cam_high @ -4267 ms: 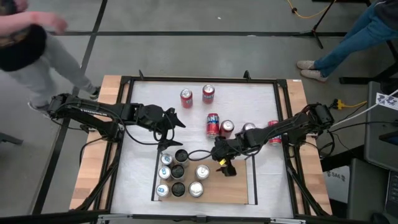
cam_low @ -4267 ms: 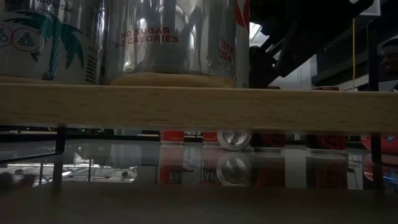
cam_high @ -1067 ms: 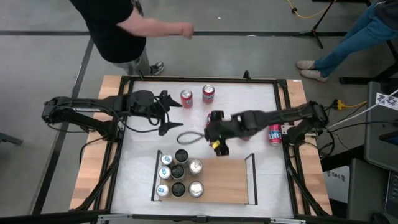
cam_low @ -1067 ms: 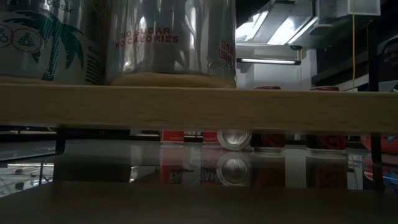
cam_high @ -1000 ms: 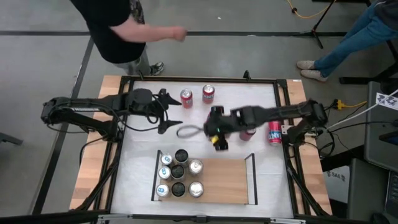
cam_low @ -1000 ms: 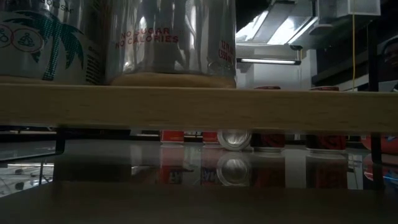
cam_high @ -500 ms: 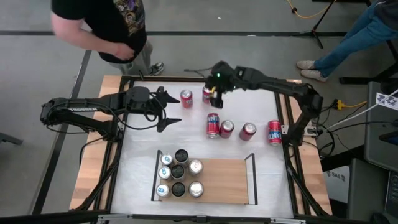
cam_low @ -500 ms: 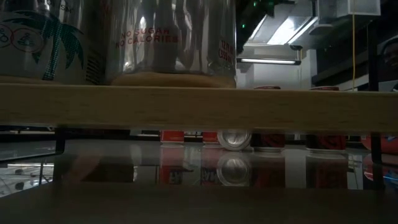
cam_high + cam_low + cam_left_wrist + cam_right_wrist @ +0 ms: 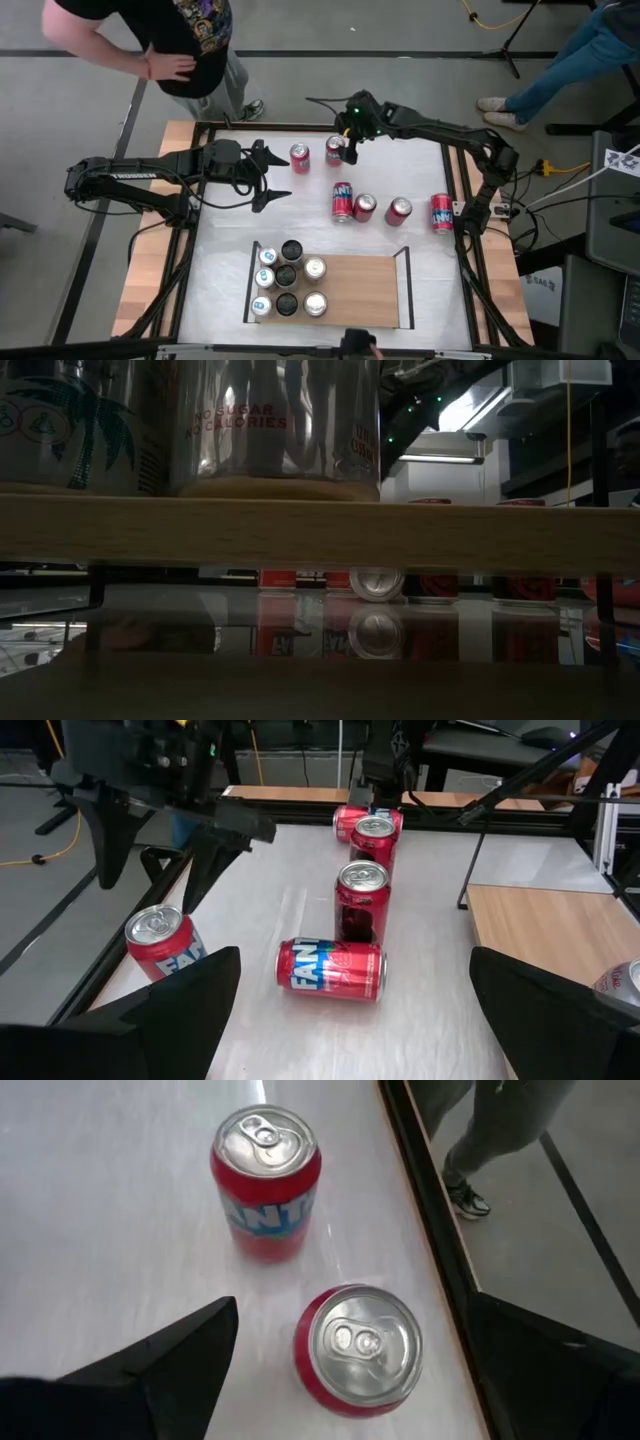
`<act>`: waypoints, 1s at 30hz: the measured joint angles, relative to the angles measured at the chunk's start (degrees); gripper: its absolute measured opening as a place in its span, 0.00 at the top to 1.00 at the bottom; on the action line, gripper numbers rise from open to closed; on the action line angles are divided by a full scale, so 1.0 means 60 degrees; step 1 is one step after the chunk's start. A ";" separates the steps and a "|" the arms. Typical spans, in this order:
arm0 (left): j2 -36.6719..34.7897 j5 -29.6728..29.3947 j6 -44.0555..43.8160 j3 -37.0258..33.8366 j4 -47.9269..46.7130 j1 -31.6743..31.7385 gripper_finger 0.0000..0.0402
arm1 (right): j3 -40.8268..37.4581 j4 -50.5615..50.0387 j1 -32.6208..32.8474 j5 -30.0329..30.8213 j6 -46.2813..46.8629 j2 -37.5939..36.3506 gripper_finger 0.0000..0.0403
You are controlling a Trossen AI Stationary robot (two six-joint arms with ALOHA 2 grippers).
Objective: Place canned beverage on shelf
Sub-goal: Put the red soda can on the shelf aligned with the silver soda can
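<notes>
Red aluminium, with a silver lid and pull tab: that is the can [image 9: 360, 1348] we are reaching for, standing upright on the table [image 9: 230, 260] at its far edge, directly beneath our right hand [image 9: 347, 146]. A second red can [image 9: 266, 1183] stands just beside it, further from the frame rail. The right hand hangs above the first can with fingers spread wide, gripping nothing; in the wrist view the can sits between the two dark fingers [image 9: 150, 1370].

We judge this to be the approach step of a pick. Next we would need to lower the hand until the fingers straddle the can's smooth round wall, then close squarely so that it does not slip or tip into its neighbour.

The shelf [image 9: 360, 292], a flat pale-wood board with thin black rails, lies well away from the right hand, at the near side of the table. Several cans [image 9: 288, 275] already stand at one end, leaving bare wood.

Four more red cans, two on their sides [image 9: 331, 970], sit in between. Our left hand [image 9: 272, 173] waits open, near the second can.
</notes>
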 joint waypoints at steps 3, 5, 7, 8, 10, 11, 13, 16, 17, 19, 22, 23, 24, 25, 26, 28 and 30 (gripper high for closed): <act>0.0000 0.0000 -0.0002 0.0000 -0.0001 0.0000 0.04 | -0.0175 0.0352 -0.0003 0.0173 -0.0015 0.0010 0.05; 0.0000 0.0000 -0.0003 0.0000 0.0003 0.0000 0.04 | -0.0340 0.0573 -0.0003 0.0330 -0.0040 0.0003 0.05; 0.0004 0.0000 -0.0003 0.0000 -0.0001 0.0000 0.04 | -0.0479 0.0594 -0.0011 0.0336 -0.0040 0.0006 0.05; 0.0004 0.0000 -0.0003 0.0000 0.0003 0.0000 0.04 | -0.0522 0.0613 -0.0052 0.0335 -0.0045 0.0007 0.05; 0.0004 0.0000 -0.0003 0.0000 0.0003 0.0000 0.04 | -0.0655 0.0822 -0.0075 0.0331 -0.0044 0.0002 0.05; 0.0004 0.0000 -0.0003 0.0000 0.0003 0.0000 0.04 | -0.0733 0.0855 -0.0123 0.0330 -0.0044 -0.0001 0.05; 0.0004 0.0000 -0.0003 0.0000 0.0003 -0.0003 0.04 | -0.0872 0.0849 -0.0144 0.0328 -0.0044 0.0007 0.05; 0.0004 0.0000 -0.0003 0.0000 0.0003 -0.0004 0.04 | -0.1050 0.1272 -0.0196 0.0262 -0.0044 0.0007 0.05; 0.0004 0.0000 -0.0003 0.0000 0.0003 -0.0004 0.04 | -0.1086 0.1329 -0.0229 0.0275 -0.0045 0.0007 0.05; 0.0004 0.0000 -0.0003 0.0000 0.0003 -0.0004 0.04 | -0.1149 0.1401 -0.0250 0.0264 -0.0044 0.0007 0.05; 0.0004 0.0000 -0.0005 0.0000 0.0003 -0.0004 0.04 | -0.1278 0.1745 -0.0250 0.0255 -0.0044 0.0007 0.05; 0.0004 0.0000 -0.0006 0.0000 0.0003 -0.0004 0.04 | -0.1325 0.1846 -0.0250 0.0255 -0.0044 0.0007 0.05; 0.0004 0.0000 -0.0006 0.0000 0.0003 -0.0004 0.04 | -0.1375 0.1907 -0.0250 0.0255 -0.0044 0.0007 0.05; 0.0004 0.0000 -0.0010 0.0000 0.0003 -0.0004 0.04 | -0.1431 0.1968 -0.0250 0.0255 -0.0044 0.0007 0.05; 0.0004 0.0000 -0.0014 0.0000 0.0003 -0.0004 0.04 | -0.1509 0.2102 -0.0250 0.0251 -0.0044 0.0007 0.05; 0.0004 0.0000 -0.0010 0.0000 0.0003 -0.0004 0.04 | -0.1693 0.2279 -0.0250 0.0251 -0.0029 0.0007 0.05; 0.0004 0.0003 -0.0014 0.0000 0.0003 -0.0004 0.04 | -0.1806 0.2281 -0.0269 0.0253 -0.0004 0.0007 0.05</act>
